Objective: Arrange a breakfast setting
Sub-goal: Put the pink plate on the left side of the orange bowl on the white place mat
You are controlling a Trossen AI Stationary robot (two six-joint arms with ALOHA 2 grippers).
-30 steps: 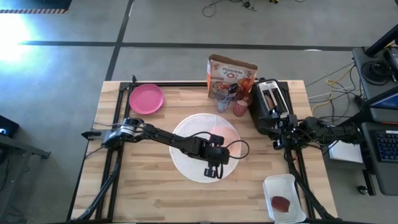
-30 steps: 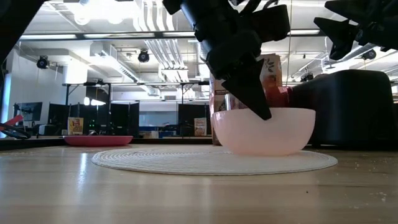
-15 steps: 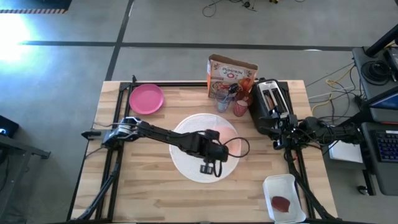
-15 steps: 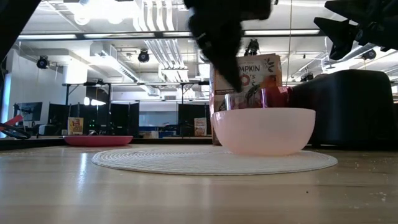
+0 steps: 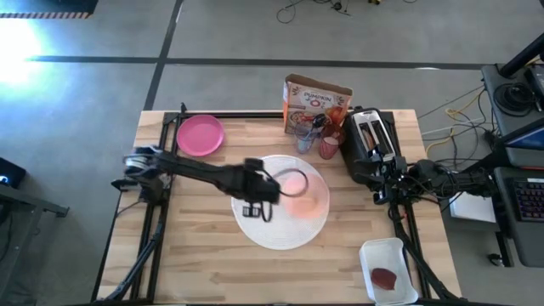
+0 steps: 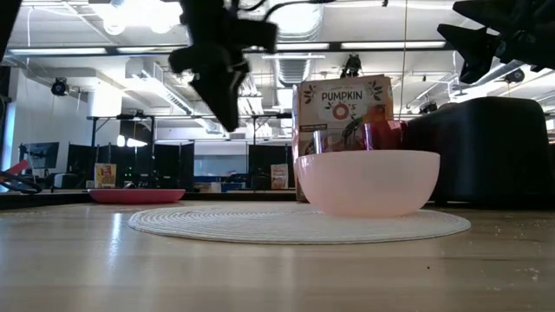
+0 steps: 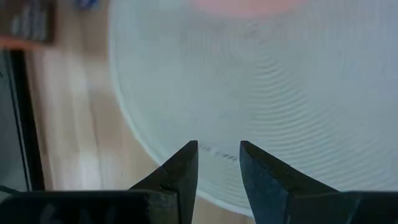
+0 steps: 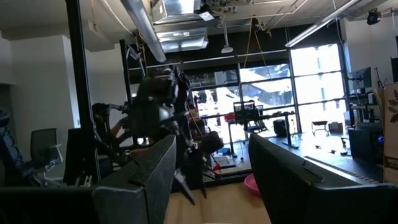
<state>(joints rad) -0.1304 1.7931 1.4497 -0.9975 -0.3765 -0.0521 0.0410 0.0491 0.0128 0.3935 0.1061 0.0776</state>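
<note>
High view: the large white round mat [image 5: 285, 204] lies at the middle of the table [image 5: 195, 263], and the peach bowl [image 5: 299, 194] sits mouth-up on its right half. The magenta plate [image 5: 201, 135] lies flat near the far left corner, well apart from the mat. The orange cereal box [image 5: 316, 104] stands upright at the far edge, its broad face along that edge; the small clear glass [image 5: 305, 136] and translucent pink cup [image 5: 330, 144] stand just in front of it, beside a black toaster [image 5: 372, 140]. A white tray [image 5: 388, 270] lies at the near right corner. The left arm reaches from the left edge nearly level across the table, its left gripper [image 5: 254, 209] over the mat's left part, beside the bowl and apart from it. The right gripper [image 5: 381, 180] waits at the right edge.

Low view: the bowl [image 6: 367, 181] stands upright on the mat [image 6: 295, 223]; the left gripper [image 6: 227, 113] hangs above the mat, pointing down.

Left wrist view: the 2 fingers [image 7: 177, 168] stand narrowly apart, holding nothing, over the mat [image 7: 261, 93].

Right wrist view: the 2 fingers [image 8: 152, 171] stand wide, empty.
</note>
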